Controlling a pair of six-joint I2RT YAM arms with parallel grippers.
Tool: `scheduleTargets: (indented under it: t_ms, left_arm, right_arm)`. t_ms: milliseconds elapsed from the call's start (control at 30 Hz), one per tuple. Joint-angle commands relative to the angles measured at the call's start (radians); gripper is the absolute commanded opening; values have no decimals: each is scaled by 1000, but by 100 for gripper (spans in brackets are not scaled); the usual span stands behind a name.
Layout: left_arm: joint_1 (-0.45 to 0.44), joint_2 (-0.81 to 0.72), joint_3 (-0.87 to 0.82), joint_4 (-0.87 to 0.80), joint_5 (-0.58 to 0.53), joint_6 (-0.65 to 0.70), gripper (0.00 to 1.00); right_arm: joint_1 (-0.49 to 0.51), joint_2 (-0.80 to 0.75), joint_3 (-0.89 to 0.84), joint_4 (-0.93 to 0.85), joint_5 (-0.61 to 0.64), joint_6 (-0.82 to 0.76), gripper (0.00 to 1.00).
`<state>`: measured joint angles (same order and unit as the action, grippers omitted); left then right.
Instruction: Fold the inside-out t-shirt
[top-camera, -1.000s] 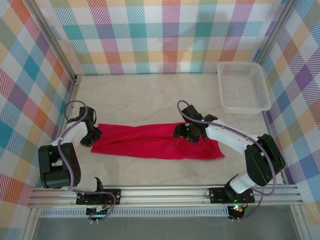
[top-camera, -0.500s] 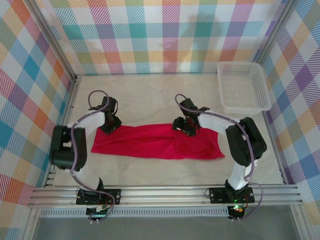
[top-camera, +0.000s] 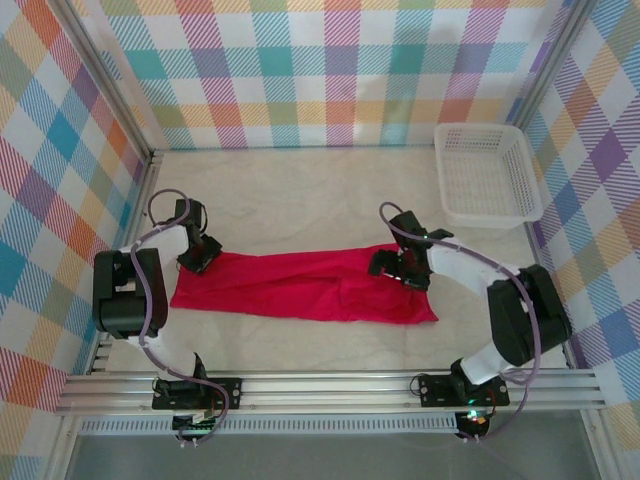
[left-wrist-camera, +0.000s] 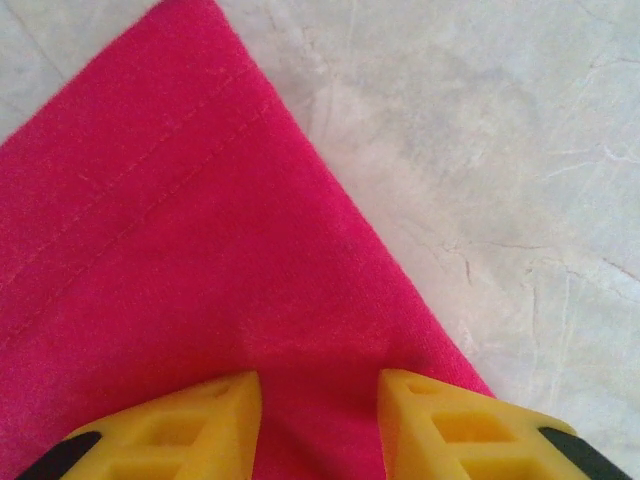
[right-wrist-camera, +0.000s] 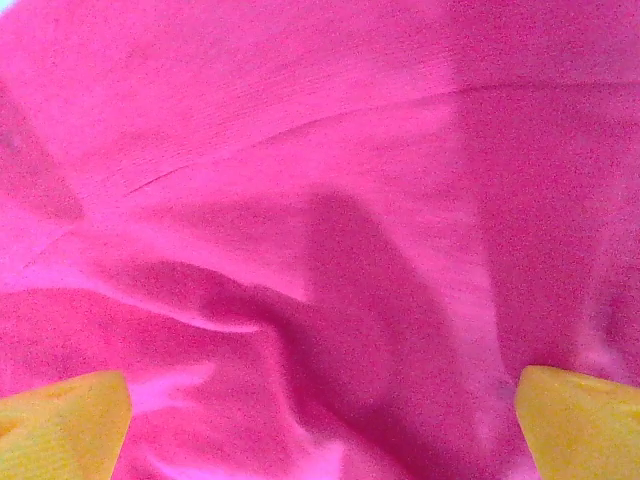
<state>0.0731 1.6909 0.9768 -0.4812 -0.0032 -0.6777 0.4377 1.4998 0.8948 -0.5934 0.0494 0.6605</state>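
Top view
- Inside-out t-shirt: red, spread in a long flat band across the middle of the table, sloping slightly down toward the right.
- Left gripper: low at the shirt's upper left corner.
- Right gripper: over the upper edge near the shirt's right end, hiding some cloth there.
- White mesh basket: far right corner, well apart from the shirt.
- Checked walls: on three sides.
- Metal rail: along the near edge.

Left wrist view
- Left gripper: yellow fingers slightly parted, tips on the t-shirt, flat cloth in the gap.
- Hem stitching: double line beside the cloth's edge.
- Table: pale, marbled, bare to the right.

Right wrist view
- Right gripper: fingers spread wide, nothing pinched.
- T-shirt: creased, lying directly beneath.
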Motion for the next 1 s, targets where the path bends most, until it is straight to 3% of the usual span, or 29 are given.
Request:
scheduleTargets:
  t_ms: [0, 167, 367, 633, 767, 867, 967]
  left_arm:
    - [-16, -63, 19, -109, -60, 40, 37]
    - [-35, -157, 77, -179, -81, 68, 37]
    - [-35, -231, 73, -180, -67, 67, 38]
    - [-36, -207, 30, -152, -27, 53, 37]
    - [-36, -218, 9, -149, -26, 54, 37]
    - [-36, -231, -2, -151, -26, 57, 37]
    - [-36, -241, -7, -150, -17, 57, 36]
  right_arm:
    - [-37, -56, 7, -105, 93, -71, 100]
    - [-98, 19, 14, -115, 71, -99, 100]
    - [-91, 142, 28, -40, -18, -88, 98]
    - [83, 303, 129, 4, -28, -3, 68]
    - [128, 363, 169, 18, -29, 29, 63]
    - [139, 388, 178, 29, -19, 38, 46]
    - [137, 391, 171, 35, 10, 31, 18]
